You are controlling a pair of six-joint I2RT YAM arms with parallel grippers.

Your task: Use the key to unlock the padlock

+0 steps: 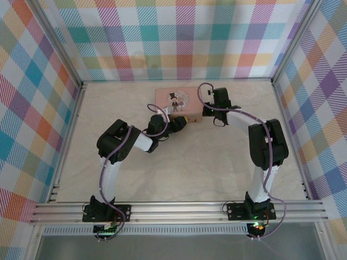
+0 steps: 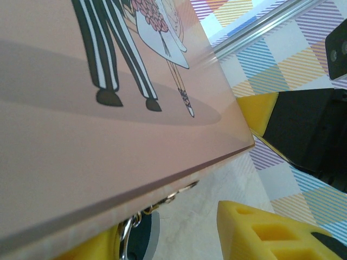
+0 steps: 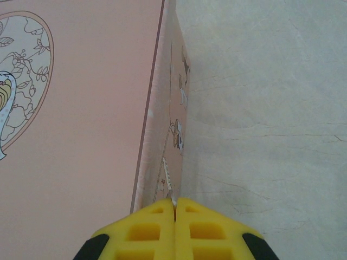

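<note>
While my right gripper [image 3: 174, 208] pinches a thin silvery metal key [image 3: 173, 201] beside the pink rectangular tin [image 3: 81, 135], my left gripper [image 2: 162, 230] stands open around the small padlock [image 2: 127, 230], its metal shackle showing.

Pink picture-lidded tin [image 2: 108, 162] close above parted yellow jaws, small metal ring [image 2: 126, 230] beneath its edge

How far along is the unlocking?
Done: nothing confirmed; the tin looks closed. In hand: left claw open at its front edge, by metal rings under the lid; right claw shut beside the tin, a silvery sliver, perhaps the key, at its tips. Left: key into padlock, turn.
</note>
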